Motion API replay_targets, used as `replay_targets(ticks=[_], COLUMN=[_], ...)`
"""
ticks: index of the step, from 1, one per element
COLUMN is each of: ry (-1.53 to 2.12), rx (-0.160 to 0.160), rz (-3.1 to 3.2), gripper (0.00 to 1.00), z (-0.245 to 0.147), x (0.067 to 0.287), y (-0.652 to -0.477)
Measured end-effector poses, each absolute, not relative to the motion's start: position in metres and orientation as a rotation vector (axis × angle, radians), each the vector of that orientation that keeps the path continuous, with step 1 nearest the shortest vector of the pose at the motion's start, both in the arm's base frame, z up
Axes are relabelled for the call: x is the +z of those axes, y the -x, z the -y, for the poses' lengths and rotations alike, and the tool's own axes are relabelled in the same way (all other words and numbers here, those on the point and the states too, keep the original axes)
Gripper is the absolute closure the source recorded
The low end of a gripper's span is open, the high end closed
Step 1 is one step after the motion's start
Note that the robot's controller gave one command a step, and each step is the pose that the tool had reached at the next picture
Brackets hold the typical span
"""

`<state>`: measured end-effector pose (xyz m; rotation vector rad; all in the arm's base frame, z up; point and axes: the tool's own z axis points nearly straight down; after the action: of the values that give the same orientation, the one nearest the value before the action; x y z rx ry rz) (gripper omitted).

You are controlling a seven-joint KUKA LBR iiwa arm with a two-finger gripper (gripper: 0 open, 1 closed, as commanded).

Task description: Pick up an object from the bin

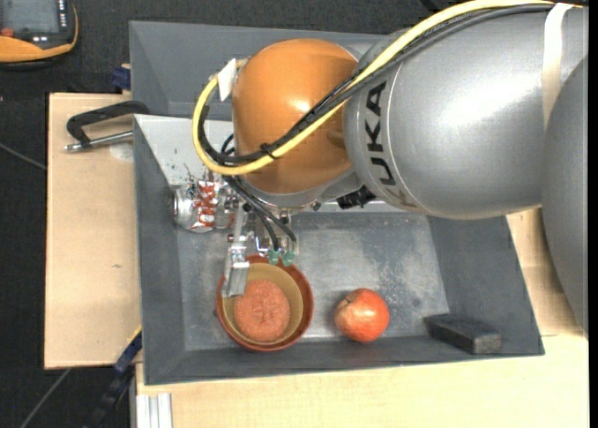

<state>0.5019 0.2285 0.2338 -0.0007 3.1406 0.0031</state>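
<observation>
Gripper [254, 263], grip state unclear, at brown bowl's [305, 309] rim, near crushed can [193, 206]

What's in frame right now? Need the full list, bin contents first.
bin: 1, grey metal, centre of view
bowl: 1, orange-brown, lower-left bin floor, under the claw
round filling: 1, reddish, inside the bowl, kind unclear
fruit: 1, red-orange, right of the bowl, apart from it
block: 1, dark grey, lower-right corner of the bin
crushed can: 1, silver with red, by the left wall, above the bowl
handheld device: 1, orange and black, outside the bin, upper left
arm: 1, silver, from the right, with orange cover and yellow cable
claw: 1, over the bowl's upper-left rim
</observation>
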Motion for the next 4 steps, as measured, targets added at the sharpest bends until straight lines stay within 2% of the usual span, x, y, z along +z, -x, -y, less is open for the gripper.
replay_targets(ticks=[1,2,3,4], ry=[0.066,0.133,0.136,0.158], rx=[-0.003,-0.004,0.003,0.010], rz=[-3.140,-3.144,-3.135,-3.119], gripper=[0.00,0.00,1.00,1.00], z=[-0.144,-0.079,-0.083,-0.132], x=[0.205,0.076,0.081,0.182], y=[-0.538,-0.552,-0.554,-0.597])
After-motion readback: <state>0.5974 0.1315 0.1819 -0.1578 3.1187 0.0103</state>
